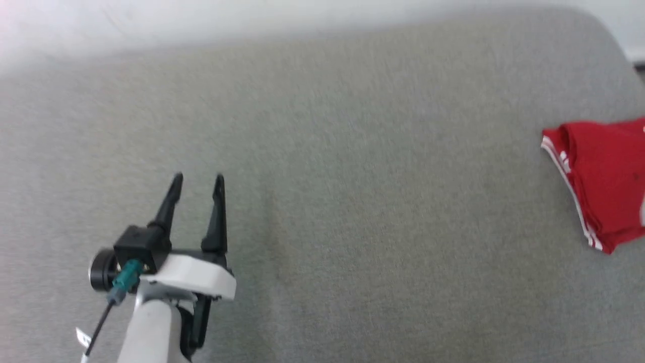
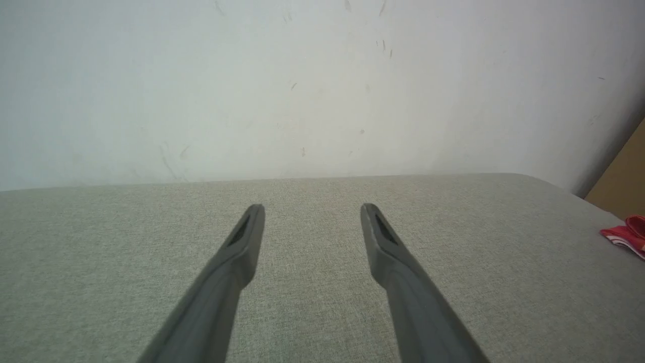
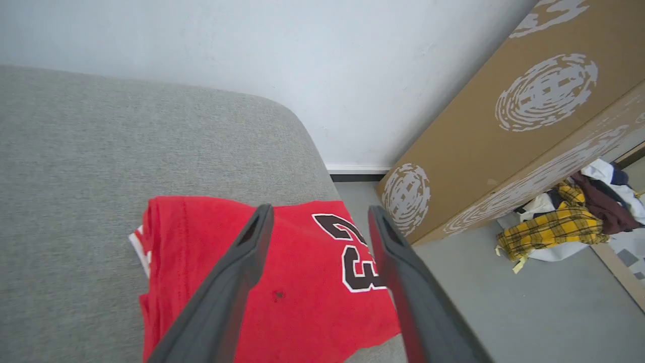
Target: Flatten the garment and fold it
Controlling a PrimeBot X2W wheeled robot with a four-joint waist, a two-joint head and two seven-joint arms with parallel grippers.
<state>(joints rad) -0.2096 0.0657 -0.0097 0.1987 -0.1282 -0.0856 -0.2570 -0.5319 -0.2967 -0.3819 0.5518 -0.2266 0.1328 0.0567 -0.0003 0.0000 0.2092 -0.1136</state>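
1. Down in the lower left of the head view, the left gripper [image 1: 198, 177] hangs over the grey cushion [image 1: 352, 176] with its two fingers spread and nothing between them. The jersey [image 1: 604, 171] is way off at the right edge, folded up, with its white striped trim showing along the side.
2. In the left wrist view, the left gripper [image 2: 312, 207] has its jaws wide apart over bare cushion, with a scuffed white wall [image 2: 302, 91] behind. Just a red sliver of jersey [image 2: 627, 236] pokes in at far right.
3. In the right wrist view, the right gripper [image 3: 320, 207] is spread wide and holding nothing, right above the folded jersey [image 3: 302, 302], which sits at the cushion's rounded corner with the number 23 [image 3: 352, 257] facing up. There's a cardboard box [image 3: 504, 126] and a pile of clothes [image 3: 564, 222] on the floor [image 3: 504, 302] beyond.
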